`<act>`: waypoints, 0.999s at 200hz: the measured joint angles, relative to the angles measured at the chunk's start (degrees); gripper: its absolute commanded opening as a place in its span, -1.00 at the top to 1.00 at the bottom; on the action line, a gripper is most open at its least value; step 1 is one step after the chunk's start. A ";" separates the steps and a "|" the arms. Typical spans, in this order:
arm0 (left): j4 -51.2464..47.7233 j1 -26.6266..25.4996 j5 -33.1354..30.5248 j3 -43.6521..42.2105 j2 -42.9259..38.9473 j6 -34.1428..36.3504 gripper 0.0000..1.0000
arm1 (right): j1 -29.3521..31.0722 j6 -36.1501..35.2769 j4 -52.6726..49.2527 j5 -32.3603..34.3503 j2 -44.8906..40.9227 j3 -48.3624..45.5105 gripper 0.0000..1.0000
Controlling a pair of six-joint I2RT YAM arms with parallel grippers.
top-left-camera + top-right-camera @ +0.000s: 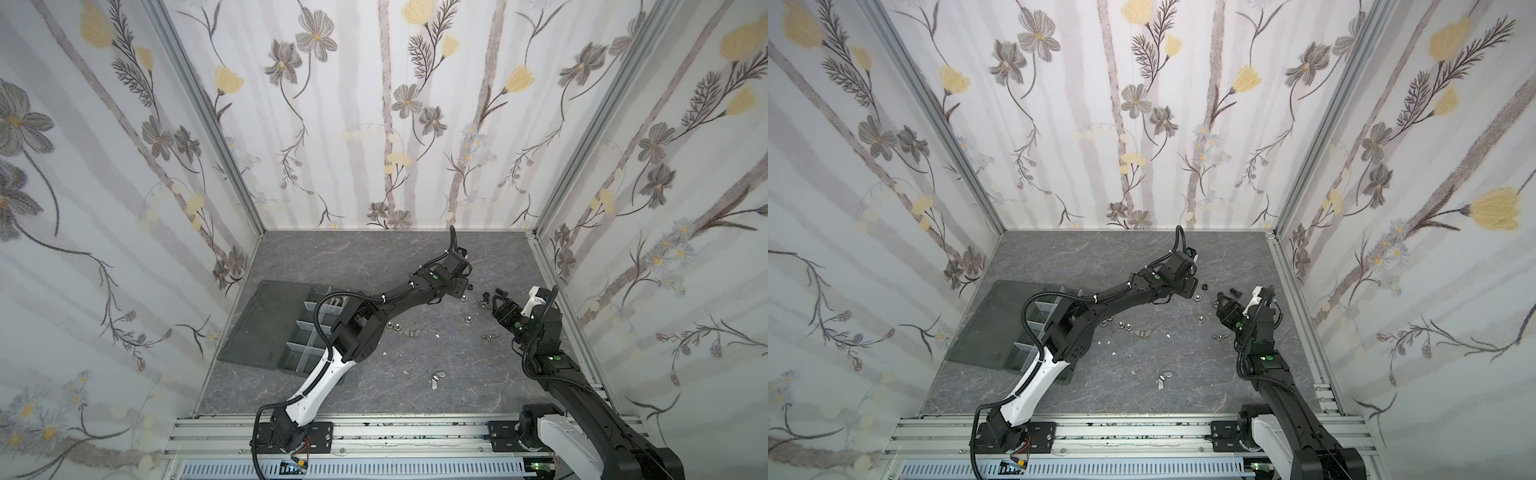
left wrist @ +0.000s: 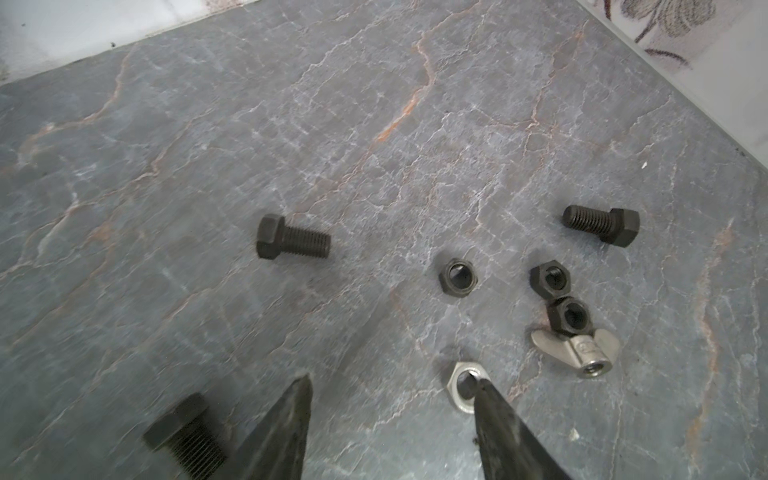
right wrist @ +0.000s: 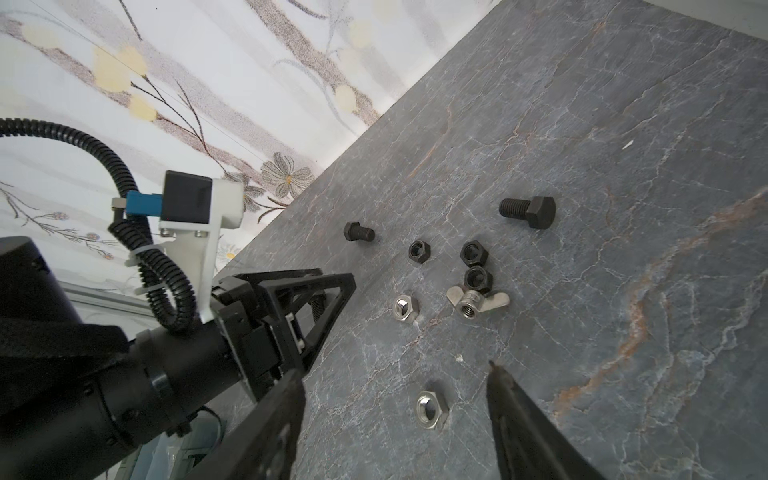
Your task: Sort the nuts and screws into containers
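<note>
Got left claw [image 2: 390,378] spread fairly wide, gripping nothing, one fingertip [image 2: 490,415] over rim of silver hex nut [image 2: 455,392] just beside wing nut [image 2: 577,349]. Got right claw [image 3: 395,368] gaping wide too, empty, second silver hex nut [image 3: 432,409] lying between its fingers, near same wing nut. Counting three black hex nuts [image 2: 458,277] by wing nut, one touching it. Seeing black bolts [image 2: 293,237] scattered round wing nut, none touching. Spotted organiser tray [image 1: 297,357] well apart from wing nut, across grey stone-look tabletop [image 1: 374,257]
</note>
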 measured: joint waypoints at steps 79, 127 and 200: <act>3.30 -0.33 0.87 6.60 7.13 0.22 -0.06 | -0.37 0.00 0.04 0.11 0.68 -0.24 -0.42; 3.19 -1.62 1.49 14.64 13.16 0.79 -0.06 | -0.46 0.00 0.09 -0.07 0.87 -0.39 -0.41; 2.82 -1.86 0.55 20.74 18.69 0.15 -0.05 | -0.52 0.00 0.46 -0.11 0.83 -0.87 -0.42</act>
